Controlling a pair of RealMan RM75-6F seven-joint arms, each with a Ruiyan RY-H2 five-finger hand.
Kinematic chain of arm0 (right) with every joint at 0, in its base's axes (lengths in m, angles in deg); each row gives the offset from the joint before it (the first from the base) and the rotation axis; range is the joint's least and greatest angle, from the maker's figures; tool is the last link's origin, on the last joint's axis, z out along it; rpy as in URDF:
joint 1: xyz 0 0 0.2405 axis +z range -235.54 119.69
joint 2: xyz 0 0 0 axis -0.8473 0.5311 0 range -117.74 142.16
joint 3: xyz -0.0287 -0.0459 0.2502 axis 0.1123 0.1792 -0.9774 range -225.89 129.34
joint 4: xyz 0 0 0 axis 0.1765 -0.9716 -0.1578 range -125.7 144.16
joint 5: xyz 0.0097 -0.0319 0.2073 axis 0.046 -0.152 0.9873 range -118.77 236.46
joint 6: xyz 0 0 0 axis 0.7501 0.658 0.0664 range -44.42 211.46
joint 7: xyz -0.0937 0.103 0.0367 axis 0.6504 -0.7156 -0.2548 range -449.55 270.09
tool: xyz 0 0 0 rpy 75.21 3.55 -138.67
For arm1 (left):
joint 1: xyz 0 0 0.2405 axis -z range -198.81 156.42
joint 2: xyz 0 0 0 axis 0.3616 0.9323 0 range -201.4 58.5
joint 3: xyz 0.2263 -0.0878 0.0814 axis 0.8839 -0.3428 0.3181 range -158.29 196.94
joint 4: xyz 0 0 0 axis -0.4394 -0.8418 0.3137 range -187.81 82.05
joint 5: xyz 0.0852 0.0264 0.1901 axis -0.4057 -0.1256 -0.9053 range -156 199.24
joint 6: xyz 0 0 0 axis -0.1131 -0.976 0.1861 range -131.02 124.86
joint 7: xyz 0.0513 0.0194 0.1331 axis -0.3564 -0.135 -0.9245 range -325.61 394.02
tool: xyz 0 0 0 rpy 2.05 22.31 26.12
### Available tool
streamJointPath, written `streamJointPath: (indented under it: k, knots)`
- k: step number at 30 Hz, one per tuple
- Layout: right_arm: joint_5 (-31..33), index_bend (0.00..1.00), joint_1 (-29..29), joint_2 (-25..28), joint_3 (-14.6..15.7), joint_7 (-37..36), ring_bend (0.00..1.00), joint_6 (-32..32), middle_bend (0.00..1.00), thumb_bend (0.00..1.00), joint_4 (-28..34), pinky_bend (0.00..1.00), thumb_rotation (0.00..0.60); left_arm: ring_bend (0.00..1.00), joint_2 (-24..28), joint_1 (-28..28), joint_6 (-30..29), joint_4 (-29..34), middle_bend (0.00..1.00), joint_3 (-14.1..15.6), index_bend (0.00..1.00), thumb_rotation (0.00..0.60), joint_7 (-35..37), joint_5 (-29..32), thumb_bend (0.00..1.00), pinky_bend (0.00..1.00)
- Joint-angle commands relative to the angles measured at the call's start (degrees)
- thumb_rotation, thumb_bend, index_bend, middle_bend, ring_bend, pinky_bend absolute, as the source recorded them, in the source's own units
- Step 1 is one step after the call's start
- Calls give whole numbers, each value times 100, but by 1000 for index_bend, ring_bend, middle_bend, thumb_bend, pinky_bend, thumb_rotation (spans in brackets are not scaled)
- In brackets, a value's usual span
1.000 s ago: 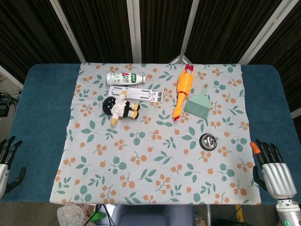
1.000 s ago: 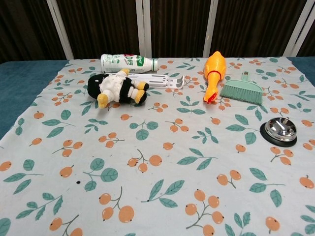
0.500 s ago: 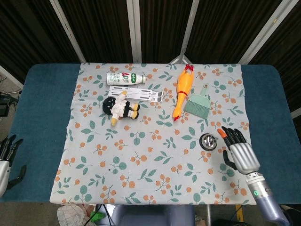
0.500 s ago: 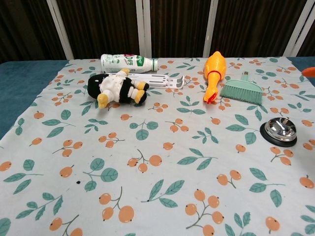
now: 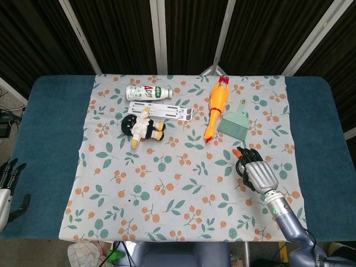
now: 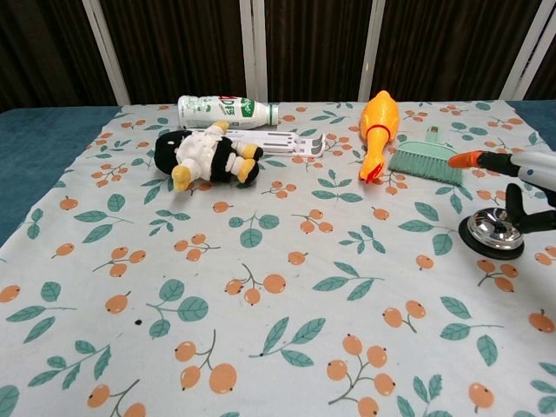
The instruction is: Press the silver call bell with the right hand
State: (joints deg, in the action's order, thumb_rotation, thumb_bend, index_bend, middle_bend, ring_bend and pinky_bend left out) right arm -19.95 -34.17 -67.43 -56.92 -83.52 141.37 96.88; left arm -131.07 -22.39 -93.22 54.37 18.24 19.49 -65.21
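Note:
The silver call bell, a shiny dome on a black base, stands at the right of the floral cloth. My right hand hangs over it with fingers spread and holds nothing. In the head view the hand covers most of the bell. In the chest view the right hand enters from the right edge just above the bell, its orange-tipped finger pointing left and its dark thumb hanging beside the dome. Contact with the bell cannot be told. My left hand lies empty, fingers apart, off the table's front left corner.
Behind the bell lie a green hand brush and a yellow rubber chicken. Further left are a white bottle, a white rack and a plush toy. Blue table borders the cloth.
My right hand has moved from the table's front right corner leftward and forward until it is over the bell. The left hand has sunk slightly. The objects have not moved.

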Motion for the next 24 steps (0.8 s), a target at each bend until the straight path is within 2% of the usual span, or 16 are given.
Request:
streamJointPath:
  k: [1,24]
  knots:
    - [50,0,66,-168,47,-56,0,-74,0,1000,-205,0,600,0,-15,11,15,-2,0,-11,112,600,-31,27,569,0]
    - [-44,0,157,-901,307,-935,0,-120,0,1000,-1554,0,600,0,-196,86,146,20,0,-30,112,600,-491,229,570,0]
